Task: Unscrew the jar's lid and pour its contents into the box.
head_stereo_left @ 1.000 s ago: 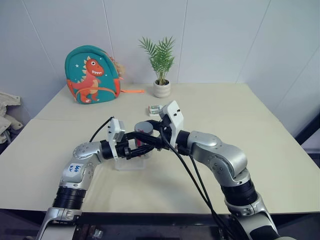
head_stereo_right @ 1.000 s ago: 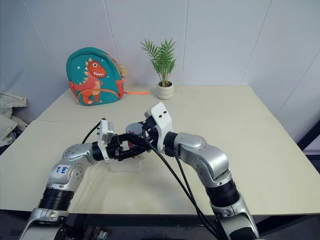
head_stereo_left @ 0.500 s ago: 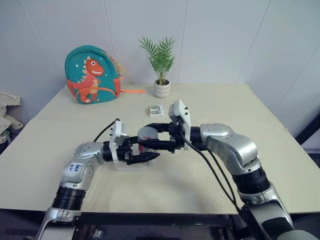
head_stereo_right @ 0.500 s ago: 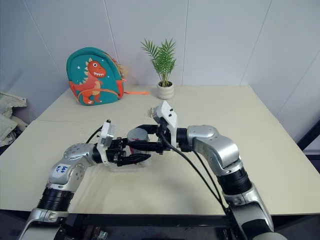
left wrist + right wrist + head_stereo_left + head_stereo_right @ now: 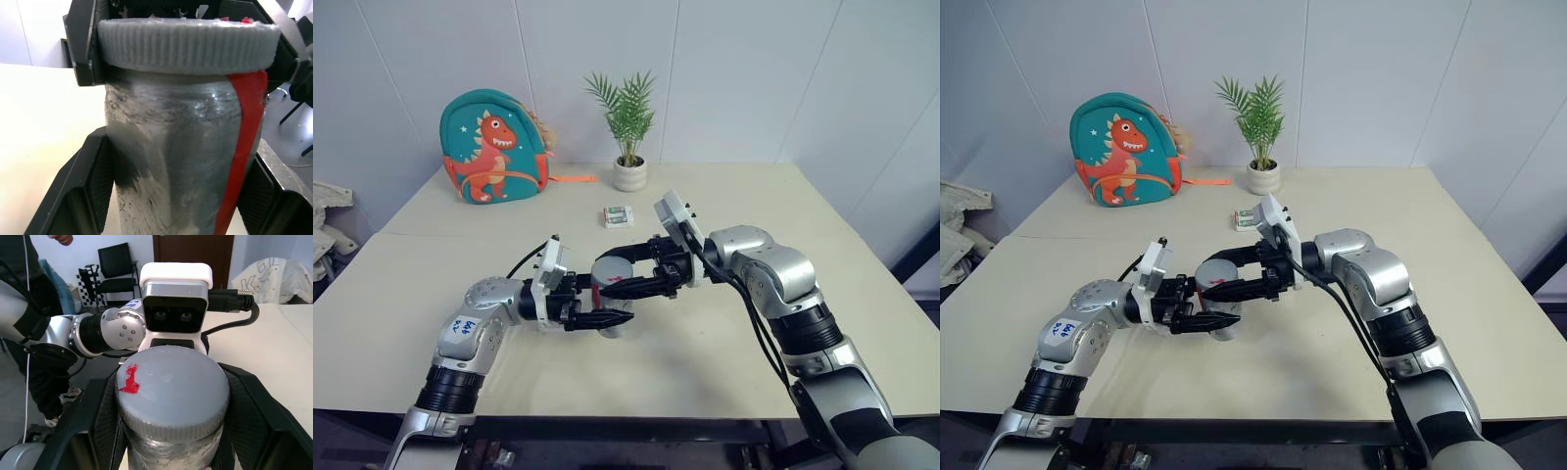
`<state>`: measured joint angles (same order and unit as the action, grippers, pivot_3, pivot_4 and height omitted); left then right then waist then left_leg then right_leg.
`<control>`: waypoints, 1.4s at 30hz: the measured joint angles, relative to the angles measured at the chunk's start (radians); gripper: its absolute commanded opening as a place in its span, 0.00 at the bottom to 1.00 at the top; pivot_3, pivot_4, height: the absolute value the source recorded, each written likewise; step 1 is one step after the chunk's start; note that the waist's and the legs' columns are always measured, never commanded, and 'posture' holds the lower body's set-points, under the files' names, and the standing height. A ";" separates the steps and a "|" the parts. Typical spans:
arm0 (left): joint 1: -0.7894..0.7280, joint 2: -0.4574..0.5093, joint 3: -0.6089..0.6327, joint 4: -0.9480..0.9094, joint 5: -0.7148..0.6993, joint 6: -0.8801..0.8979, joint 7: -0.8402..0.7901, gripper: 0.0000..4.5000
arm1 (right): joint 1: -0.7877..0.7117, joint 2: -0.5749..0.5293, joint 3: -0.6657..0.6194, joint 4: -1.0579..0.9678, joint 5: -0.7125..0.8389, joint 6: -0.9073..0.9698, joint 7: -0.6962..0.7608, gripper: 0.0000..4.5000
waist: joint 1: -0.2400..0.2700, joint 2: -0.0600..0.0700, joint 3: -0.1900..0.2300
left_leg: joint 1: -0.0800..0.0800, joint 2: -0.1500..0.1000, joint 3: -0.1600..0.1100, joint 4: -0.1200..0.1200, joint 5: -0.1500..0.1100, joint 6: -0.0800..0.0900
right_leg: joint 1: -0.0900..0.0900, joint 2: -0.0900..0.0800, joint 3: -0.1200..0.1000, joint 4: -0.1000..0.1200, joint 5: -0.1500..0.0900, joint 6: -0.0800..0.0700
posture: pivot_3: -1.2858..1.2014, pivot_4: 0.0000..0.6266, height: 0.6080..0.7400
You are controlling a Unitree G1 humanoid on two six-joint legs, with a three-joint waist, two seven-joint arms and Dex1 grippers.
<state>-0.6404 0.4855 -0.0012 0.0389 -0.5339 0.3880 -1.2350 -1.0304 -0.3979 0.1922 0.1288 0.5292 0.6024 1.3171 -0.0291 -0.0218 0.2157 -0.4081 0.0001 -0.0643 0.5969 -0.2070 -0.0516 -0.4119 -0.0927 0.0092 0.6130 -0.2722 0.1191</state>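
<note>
Backpack (image 5: 492, 145): teal with a dinosaur print, standing at the table's (image 5: 862, 323) far edge, about ten o'clock from the jar, well apart.
Left gripper (image 5: 612, 318): reaches in level from nine o'clock, fingers clamped on the jar's body below the cap; in the left wrist view a pad lies against each side of the body.
Jar (image 5: 611, 294): upright between the two arms near the table's middle, silvery body with a red strip down one side.
Box (image 5: 551, 321): only a clear edge is visible behind the left wrist, so its exact place relative to the jar cannot be told.
Lid (image 5: 172, 387): ribbed grey cap, seemingly seated on the jar, a red mark on its flat top.
Packet (image 5: 619, 216): small white-and-green, at twelve o'clock from the jar; a potted plant (image 5: 628, 131) stands beyond it.
Right gripper (image 5: 625, 286): comes in level from three o'clock, fingers spread wide, one on each side of the cap.
Step in hand: likely the unscrewing. Keep the lower clamp firm and still so the body cannot spin, and turn the cap about the jar's own upright axis without prying sideways.
Risk: a tilted pull could jam the thread or spill the contents.
</note>
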 measured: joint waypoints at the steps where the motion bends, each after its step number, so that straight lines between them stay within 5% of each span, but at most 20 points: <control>1: 0.000 0.000 0.000 -0.001 0.000 0.001 0.000 0.65 | -0.001 0.001 0.000 0.004 0.000 -0.005 0.004 0.60 | 0.000 0.000 0.000 | 0.000 0.000 0.000 0.000 0.000 0.000 | 0.000 0.000 0.000 0.000 0.000 0.000 | 0.52 0.24 1.00; 7: 0.009 0.000 0.002 -0.010 0.000 0.004 0.009 0.65 | 0.000 0.009 0.000 0.020 0.000 -0.013 0.011 0.60 | 0.000 0.000 0.000 | 0.000 0.000 0.000 0.000 0.000 0.000 | 0.000 0.000 0.000 0.000 0.000 0.000 | 0.52 0.24 1.00; 13: 0.016 -0.004 0.003 -0.031 -0.011 0.004 0.012 0.65 | 0.002 0.008 -0.002 0.018 0.001 0.013 -0.006 0.99 | 0.001 0.000 0.000 | 0.000 0.000 0.000 0.000 0.000 0.000 | 0.000 0.000 0.000 0.000 0.000 0.000 | 0.52 0.24 1.00; 42: 0.030 -0.020 0.027 -0.017 -0.012 -0.051 0.092 0.65 | 0.036 0.095 -0.048 -0.072 -0.016 0.004 -0.222 0.99 | 0.001 0.000 0.000 | 0.000 0.000 0.000 0.001 0.001 -0.001 | 0.000 0.000 0.000 0.002 0.000 0.000 | 0.52 0.24 1.00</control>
<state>-0.6102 0.4659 0.0256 0.0220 -0.5459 0.3368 -1.1433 -0.9940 -0.3032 0.1443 0.0564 0.5130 0.6065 1.0954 -0.0283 -0.0218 0.2157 -0.4079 0.0000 -0.0644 0.5977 -0.2065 -0.0527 -0.4121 -0.0928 0.0094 0.6152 -0.2722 0.1190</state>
